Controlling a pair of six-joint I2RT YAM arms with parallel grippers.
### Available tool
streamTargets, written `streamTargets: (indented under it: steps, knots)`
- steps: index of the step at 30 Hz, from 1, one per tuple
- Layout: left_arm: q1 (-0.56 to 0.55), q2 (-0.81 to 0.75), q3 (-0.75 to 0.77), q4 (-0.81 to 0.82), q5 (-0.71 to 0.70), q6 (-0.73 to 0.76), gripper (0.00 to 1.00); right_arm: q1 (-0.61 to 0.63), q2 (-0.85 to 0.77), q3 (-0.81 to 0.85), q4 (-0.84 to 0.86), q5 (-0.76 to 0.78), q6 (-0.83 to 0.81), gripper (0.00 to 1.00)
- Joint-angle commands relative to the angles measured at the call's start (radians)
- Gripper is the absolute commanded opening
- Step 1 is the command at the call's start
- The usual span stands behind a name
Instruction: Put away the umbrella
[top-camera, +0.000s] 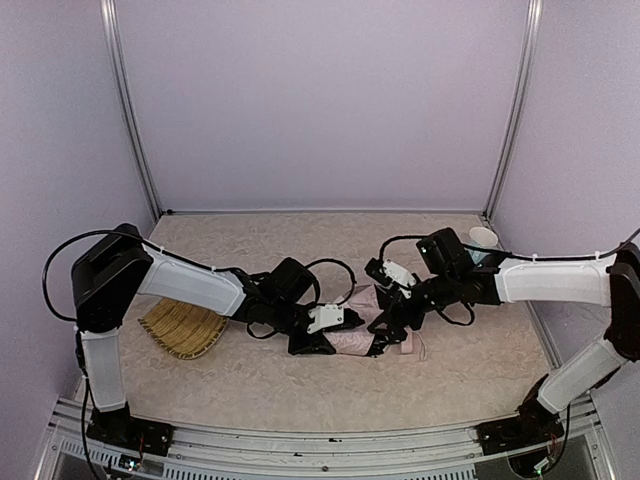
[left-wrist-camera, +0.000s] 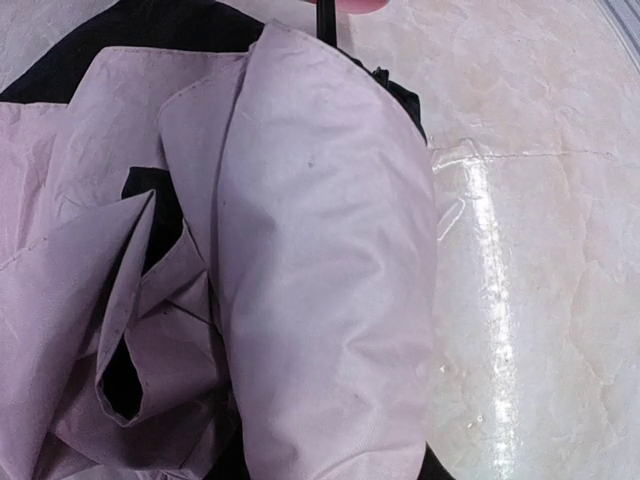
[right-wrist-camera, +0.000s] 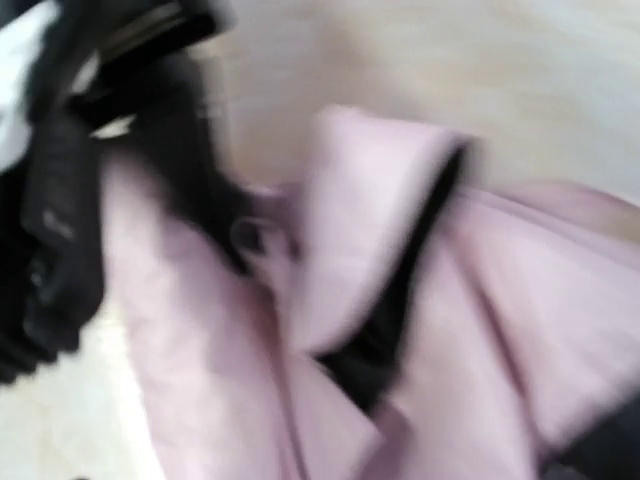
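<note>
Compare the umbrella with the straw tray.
The umbrella is pale pink fabric with black lining; the straw tray is tan weave. The umbrella is crumpled in loose folds; the straw tray has a shallow dish form. The umbrella lies mid-table; the straw tray lies at the left. Both rest on the table.

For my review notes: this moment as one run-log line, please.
umbrella: collapsed on table | left gripper: at its left side, grip unclear | right gripper: at its right side, grip unclear | woven tray: apart, far left
</note>
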Motion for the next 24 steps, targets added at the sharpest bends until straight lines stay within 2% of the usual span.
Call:
streamTargets:
  steps: [1,4,5,8,11,14,17,19,22,24]
  knots:
    - [0.000,0.089,-0.002,-0.218,0.004,-0.070,0.15,-0.053,-0.143,-0.037,-0.057,0.419,0.331,0.92]
    - [0.000,0.091,0.005,-0.229,-0.001,-0.071,0.15,-0.081,-0.205,-0.040,-0.291,0.688,0.584,0.87]
    - [0.000,0.092,0.006,-0.232,-0.002,-0.070,0.15,-0.082,-0.231,-0.059,-0.359,0.745,0.632,0.85]
    - [-0.001,0.105,0.017,-0.243,-0.006,-0.071,0.15,-0.081,-0.296,-0.130,-0.412,0.820,0.734,0.73]
    - [-0.004,0.117,0.027,-0.249,-0.014,-0.074,0.15,-0.057,-0.266,-0.185,-0.368,0.800,0.788,0.60]
    - [-0.004,0.121,0.029,-0.249,-0.016,-0.077,0.15,0.025,-0.173,-0.201,-0.198,0.729,0.794,0.46]
    - [-0.004,0.121,0.028,-0.244,-0.018,-0.086,0.15,0.167,-0.020,-0.127,0.004,0.607,0.756,0.33]
    - [-0.004,0.122,0.030,-0.241,-0.015,-0.094,0.15,0.262,0.094,-0.031,0.077,0.508,0.732,0.27]
    - [-0.003,0.124,0.032,-0.235,-0.003,-0.102,0.14,0.347,0.177,0.104,0.103,0.470,0.703,0.23]
    - [-0.002,0.122,0.032,-0.230,0.005,-0.104,0.13,0.340,0.144,0.099,0.099,0.493,0.726,0.24]
